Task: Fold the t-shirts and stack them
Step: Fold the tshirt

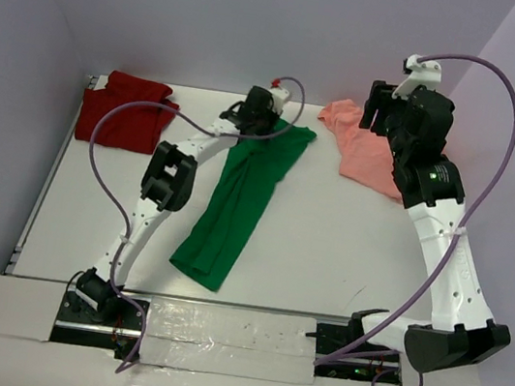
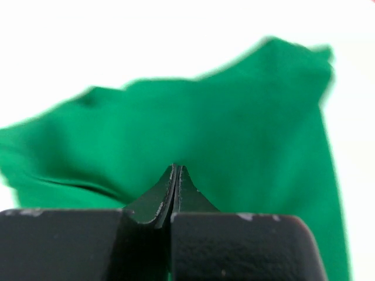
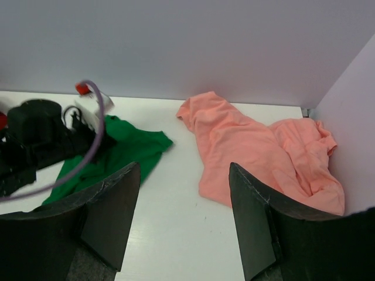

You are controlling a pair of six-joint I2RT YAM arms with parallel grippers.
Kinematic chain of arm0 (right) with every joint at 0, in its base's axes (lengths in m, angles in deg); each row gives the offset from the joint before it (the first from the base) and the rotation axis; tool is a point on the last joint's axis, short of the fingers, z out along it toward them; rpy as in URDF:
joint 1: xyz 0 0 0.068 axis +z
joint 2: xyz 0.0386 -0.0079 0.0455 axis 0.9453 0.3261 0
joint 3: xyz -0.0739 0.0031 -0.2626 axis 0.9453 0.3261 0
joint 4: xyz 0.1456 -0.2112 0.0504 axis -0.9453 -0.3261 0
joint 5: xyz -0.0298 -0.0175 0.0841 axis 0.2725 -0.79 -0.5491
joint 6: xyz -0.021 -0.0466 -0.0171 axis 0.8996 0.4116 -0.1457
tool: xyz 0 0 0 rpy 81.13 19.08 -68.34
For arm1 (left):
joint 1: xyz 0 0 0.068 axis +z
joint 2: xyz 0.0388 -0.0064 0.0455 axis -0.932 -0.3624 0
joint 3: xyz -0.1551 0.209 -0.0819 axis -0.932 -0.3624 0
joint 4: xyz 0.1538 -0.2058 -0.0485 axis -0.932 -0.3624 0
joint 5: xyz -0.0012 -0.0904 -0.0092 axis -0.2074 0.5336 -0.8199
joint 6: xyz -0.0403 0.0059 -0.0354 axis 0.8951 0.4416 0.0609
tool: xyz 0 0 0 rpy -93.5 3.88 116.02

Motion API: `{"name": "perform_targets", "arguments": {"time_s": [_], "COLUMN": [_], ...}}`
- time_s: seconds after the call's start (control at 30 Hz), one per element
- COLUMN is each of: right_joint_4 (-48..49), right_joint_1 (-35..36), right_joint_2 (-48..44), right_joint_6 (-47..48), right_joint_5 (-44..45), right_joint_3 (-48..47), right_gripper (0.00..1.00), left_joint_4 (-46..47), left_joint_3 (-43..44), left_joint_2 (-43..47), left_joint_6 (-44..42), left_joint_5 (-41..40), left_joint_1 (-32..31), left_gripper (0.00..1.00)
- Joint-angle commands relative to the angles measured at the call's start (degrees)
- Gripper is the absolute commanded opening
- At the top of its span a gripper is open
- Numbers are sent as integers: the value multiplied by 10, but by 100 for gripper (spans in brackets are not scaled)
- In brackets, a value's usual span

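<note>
White table (image 1: 326, 253); left fingers (image 2: 158, 205) at green t-shirt (image 1: 235, 209)

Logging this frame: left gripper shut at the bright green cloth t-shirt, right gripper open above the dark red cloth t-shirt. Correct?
No: the right gripper is open above the salmon pink cloth t-shirt, as the right wrist view shows. The rest stands.

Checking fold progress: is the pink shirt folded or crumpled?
Crumpled: the pink shirt lies in a wrinkled heap near the right wall; the right gripper hangs open, not gripping it.

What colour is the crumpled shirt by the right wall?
Salmon pink; the t-shirt shows best in the right wrist view.
</note>
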Motion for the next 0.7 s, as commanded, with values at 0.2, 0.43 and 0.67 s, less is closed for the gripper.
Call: {"name": "perform_targets", "arguments": {"time_s": [0.2,0.43,0.67], "right_joint_4": [-3,11,14], "right_joint_1": [-10,-12,-13], "right_joint_2": [-53,-40,-27], "right_joint_6": [-10,-26,-29], "right_joint_5": [-29,-37,-48], "right_joint_3": [11,38,51], "right_gripper": [69,69,69], "left_joint_4": [130,153,116], "left_joint_3": [54,-24,-46], "left_joint_2": [-38,57,161], "left_joint_6": [6,32,54], "left_joint_5": [-113,-90,-54], "left_joint_1": [61,63,37], "left_gripper": [0,0,0]}}
